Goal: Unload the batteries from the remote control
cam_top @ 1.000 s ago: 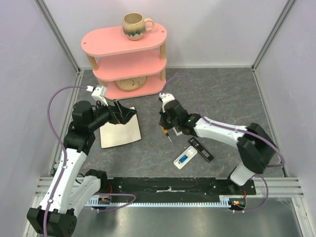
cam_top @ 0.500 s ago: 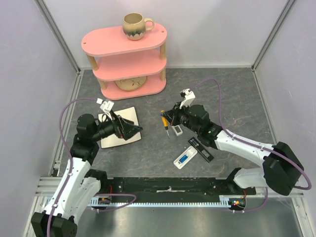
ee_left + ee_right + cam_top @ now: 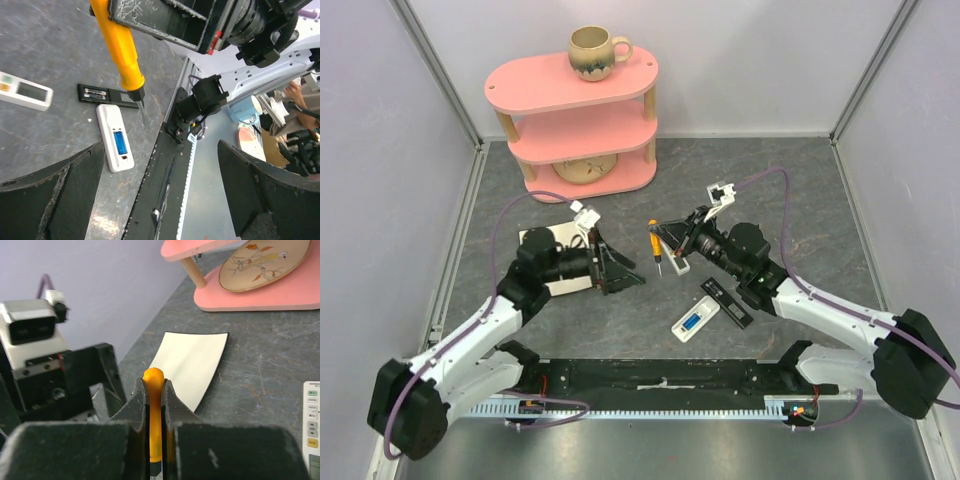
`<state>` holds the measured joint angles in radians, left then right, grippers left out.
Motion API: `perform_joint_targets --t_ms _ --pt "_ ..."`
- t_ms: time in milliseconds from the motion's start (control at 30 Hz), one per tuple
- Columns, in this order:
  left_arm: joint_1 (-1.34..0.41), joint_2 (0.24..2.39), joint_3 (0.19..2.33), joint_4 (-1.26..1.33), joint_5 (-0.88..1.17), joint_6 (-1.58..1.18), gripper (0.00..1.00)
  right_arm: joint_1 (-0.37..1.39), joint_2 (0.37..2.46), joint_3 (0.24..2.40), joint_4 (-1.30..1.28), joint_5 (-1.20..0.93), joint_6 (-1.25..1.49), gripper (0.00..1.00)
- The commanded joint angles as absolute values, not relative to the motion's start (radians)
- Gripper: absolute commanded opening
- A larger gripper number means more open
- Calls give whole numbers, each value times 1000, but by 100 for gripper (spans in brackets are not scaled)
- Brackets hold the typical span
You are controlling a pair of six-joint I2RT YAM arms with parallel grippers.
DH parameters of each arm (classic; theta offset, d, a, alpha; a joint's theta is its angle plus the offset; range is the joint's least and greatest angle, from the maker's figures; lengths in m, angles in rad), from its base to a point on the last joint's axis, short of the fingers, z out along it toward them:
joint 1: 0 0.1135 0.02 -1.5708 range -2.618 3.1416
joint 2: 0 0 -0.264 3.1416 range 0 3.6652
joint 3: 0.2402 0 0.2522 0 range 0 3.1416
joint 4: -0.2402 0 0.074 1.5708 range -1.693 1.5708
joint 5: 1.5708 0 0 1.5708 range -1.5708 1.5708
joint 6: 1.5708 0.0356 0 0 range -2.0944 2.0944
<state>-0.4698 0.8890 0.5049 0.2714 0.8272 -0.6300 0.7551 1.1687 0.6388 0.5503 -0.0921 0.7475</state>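
Note:
A white remote (image 3: 695,322) lies face down with its back open, and a blue battery (image 3: 692,322) shows in its bay. In the left wrist view the remote (image 3: 115,137) and its blue battery (image 3: 120,142) lie near the table's front edge. My right gripper (image 3: 668,236) is shut on the orange-handled screwdriver (image 3: 656,244), and in the right wrist view my right gripper (image 3: 155,405) clamps that handle (image 3: 154,380). My left gripper (image 3: 625,272) is open and empty, left of the screwdriver, and it also shows in the left wrist view (image 3: 160,200). Other batteries can be made out in the black strip beside the remote.
A long black strip (image 3: 727,302) lies right of the remote. A second white remote (image 3: 678,263) lies beside the screwdriver. A white card (image 3: 552,285) lies under my left arm. A pink shelf (image 3: 575,120) with a mug (image 3: 595,50) and a plate (image 3: 582,168) stands at the back.
My left gripper has swung right, off the white card, toward the screwdriver. My right arm has drawn back to the right and risen, its gripper staying at the screwdriver.

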Motion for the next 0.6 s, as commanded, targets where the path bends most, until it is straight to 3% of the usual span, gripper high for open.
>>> perform_joint_targets --t_ms 0,367,467,500,567 --pt "-590 985 580 331 690 -597 99 750 1103 611 649 -121 807 0" --pt "-690 1180 632 572 658 -656 88 752 1002 555 658 -147 865 0" --pt "-696 1224 663 594 675 -679 73 750 983 522 693 -135 885 0" --pt "-698 1232 664 609 686 -689 59 752 976 519 690 -132 888 0" --pt "-701 1247 661 675 715 -716 44 752 974 511 683 -130 890 0"
